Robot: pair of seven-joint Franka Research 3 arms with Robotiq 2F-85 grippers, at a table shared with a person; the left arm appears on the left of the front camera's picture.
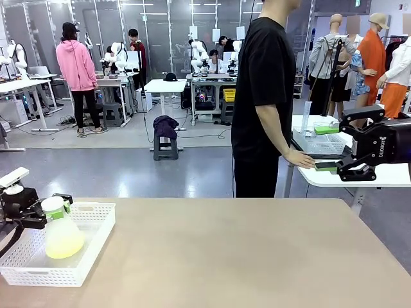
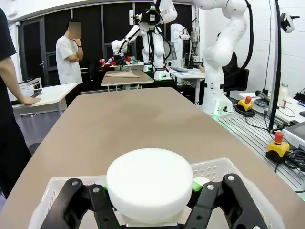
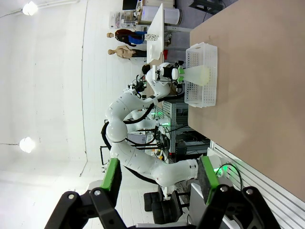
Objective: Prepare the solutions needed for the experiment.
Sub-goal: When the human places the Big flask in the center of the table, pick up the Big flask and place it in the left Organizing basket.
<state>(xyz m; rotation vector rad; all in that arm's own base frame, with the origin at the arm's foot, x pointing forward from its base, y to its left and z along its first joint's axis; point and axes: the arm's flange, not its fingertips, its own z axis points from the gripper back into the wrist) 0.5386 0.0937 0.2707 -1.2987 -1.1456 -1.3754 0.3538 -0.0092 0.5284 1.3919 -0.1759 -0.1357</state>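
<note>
The flask (image 1: 62,232) with pale yellow liquid stands in a white basket (image 1: 90,247) at the left end of the counter (image 1: 244,256). The liquid fills its wide lower part, and a round white stopper (image 1: 53,205) sits on its narrow neck. The left pincer (image 1: 40,215) comes in from the left edge and is clamped on the flask's neck just under the stopper. In the left wrist view, the stopper (image 2: 149,183) sits between the black fingers (image 2: 76,202), with green pads pressed against the neck on both sides and the basket's rim (image 2: 209,168) below.

The right pincer (image 1: 329,149) hangs high above the right side of the counter, well apart from the flask, its fingers spread wide with nothing between them. The right wrist view shows the two green-padded fingers (image 3: 113,179) apart, and far off the basket (image 3: 200,74) with the flask (image 3: 196,75) inside.

A person (image 1: 263,96) in a black shirt stands beyond the far edge of the counter, one hand (image 1: 300,158) resting on a white side table (image 1: 359,174).
</note>
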